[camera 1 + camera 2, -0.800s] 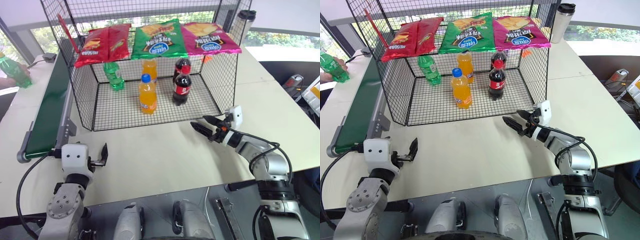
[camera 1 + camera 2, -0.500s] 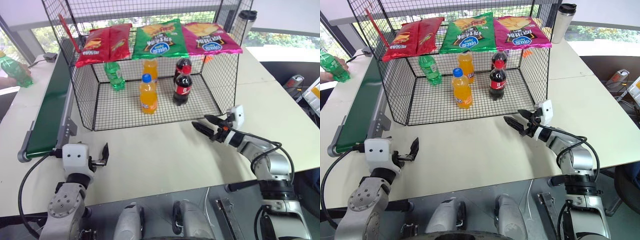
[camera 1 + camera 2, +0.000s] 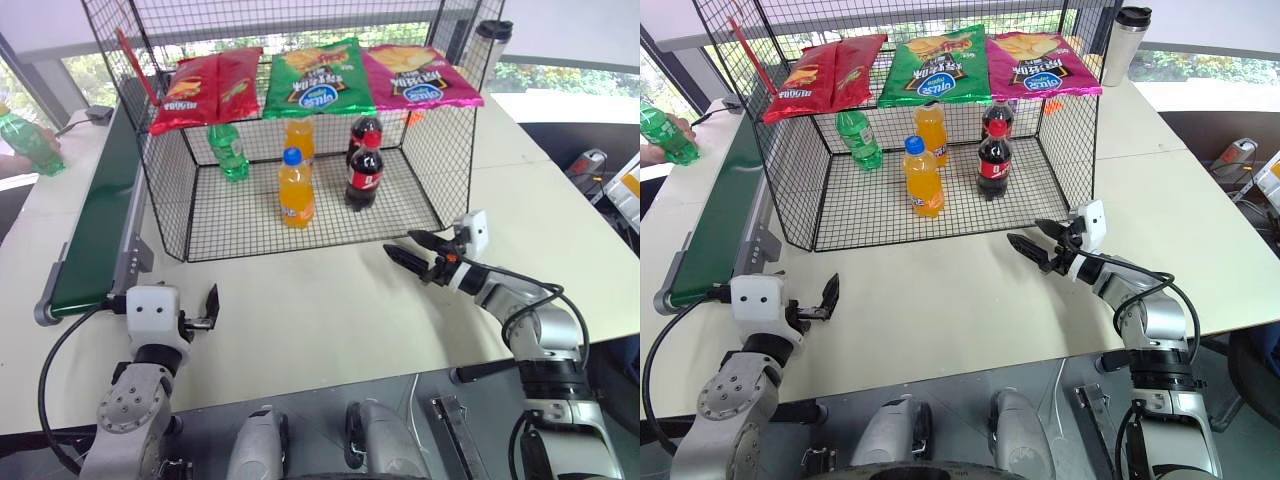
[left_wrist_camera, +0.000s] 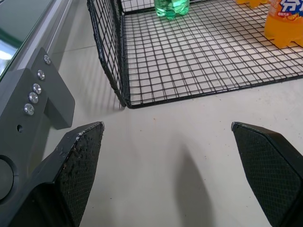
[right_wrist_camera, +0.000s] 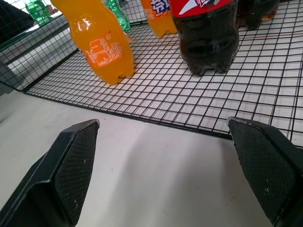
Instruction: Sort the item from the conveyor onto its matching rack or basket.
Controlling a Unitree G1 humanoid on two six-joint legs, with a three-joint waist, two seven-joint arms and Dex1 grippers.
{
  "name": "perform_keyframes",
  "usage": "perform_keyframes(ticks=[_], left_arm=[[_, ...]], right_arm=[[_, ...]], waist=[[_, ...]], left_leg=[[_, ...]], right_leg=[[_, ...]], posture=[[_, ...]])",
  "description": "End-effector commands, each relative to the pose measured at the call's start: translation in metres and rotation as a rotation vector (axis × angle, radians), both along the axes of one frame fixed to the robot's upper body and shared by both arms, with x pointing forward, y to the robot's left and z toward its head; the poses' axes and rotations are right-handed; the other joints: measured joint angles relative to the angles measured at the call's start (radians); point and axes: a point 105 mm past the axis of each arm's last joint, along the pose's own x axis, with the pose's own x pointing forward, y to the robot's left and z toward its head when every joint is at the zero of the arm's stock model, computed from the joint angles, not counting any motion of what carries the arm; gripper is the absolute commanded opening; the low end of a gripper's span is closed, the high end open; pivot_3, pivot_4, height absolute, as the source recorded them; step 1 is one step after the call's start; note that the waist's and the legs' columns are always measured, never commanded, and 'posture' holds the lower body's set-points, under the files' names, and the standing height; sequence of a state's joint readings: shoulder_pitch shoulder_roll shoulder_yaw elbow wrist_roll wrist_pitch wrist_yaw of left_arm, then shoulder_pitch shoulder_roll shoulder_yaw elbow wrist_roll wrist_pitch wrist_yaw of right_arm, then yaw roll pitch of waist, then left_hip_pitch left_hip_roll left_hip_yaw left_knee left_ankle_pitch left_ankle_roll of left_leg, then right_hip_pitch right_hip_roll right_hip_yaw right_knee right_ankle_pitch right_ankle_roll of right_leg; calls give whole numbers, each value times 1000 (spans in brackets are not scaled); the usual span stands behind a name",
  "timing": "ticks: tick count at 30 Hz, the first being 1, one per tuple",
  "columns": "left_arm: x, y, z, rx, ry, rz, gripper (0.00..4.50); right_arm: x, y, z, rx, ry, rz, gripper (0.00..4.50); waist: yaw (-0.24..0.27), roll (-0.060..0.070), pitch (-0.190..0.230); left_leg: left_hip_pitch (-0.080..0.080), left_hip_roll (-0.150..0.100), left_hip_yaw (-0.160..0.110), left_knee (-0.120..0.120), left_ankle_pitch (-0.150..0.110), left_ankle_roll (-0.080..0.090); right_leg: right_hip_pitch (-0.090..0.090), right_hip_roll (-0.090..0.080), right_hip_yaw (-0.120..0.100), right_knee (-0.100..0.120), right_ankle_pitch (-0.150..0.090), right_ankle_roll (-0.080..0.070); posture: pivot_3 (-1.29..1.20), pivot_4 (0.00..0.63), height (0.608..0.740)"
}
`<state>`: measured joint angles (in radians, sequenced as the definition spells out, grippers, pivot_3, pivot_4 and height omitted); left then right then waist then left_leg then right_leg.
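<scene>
A person's hand holds the item [image 3: 24,141], a green bottle with a yellow cap, out past the far left side of the conveyor [image 3: 95,225]. The dark green belt runs along the left side of the black wire rack [image 3: 165,200]. My left gripper [image 3: 207,310] hovers open and empty over the table near the conveyor's near end, facing the rack's front left corner [image 4: 124,101]. My right gripper [image 3: 400,245] is open and empty just in front of the rack's front right corner, pointing toward the rack floor [image 5: 156,97].
Inside the rack stand a green bottle [image 3: 228,151], two orange bottles [image 3: 295,188] and two cola bottles [image 3: 363,172]. Three chip bags [image 3: 318,76] lie on its slanted top shelf. A steel tumbler [image 3: 1122,42] stands at the back right. Bare table [image 3: 320,310] lies between my grippers.
</scene>
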<state>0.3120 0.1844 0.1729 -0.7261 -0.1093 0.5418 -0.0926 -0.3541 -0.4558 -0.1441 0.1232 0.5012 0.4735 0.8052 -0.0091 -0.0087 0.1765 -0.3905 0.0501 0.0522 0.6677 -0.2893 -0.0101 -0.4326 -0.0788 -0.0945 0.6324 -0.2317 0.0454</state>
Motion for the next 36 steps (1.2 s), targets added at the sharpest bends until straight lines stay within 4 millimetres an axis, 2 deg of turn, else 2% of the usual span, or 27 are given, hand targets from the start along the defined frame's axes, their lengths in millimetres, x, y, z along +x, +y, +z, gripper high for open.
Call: perform_keyframes(ticks=[1,19,36], left_arm=[[-1,-2,11,15,-37,-1,4500],[3,-9,9,32,-14,-33,4500],[4,-7,11,31,-21,-15,4500]], right_arm=[[0,1,11,1,-49,13,4469],[3,-3,12,-7,-49,8,4469],[3,5,9,4,-44,29,4469]], waist=[[0,0,0],[0,0,0],[0,0,0]], left_leg=[[0,0,0,0,0,0],[0,0,0,0,0,0],[0,0,0,0,0,0]], right_leg=[[0,0,0,0,0,0],[0,0,0,0,0,0],[0,0,0,0,0,0]], posture=[[0,150,740],[0,150,740],[0,150,740]])
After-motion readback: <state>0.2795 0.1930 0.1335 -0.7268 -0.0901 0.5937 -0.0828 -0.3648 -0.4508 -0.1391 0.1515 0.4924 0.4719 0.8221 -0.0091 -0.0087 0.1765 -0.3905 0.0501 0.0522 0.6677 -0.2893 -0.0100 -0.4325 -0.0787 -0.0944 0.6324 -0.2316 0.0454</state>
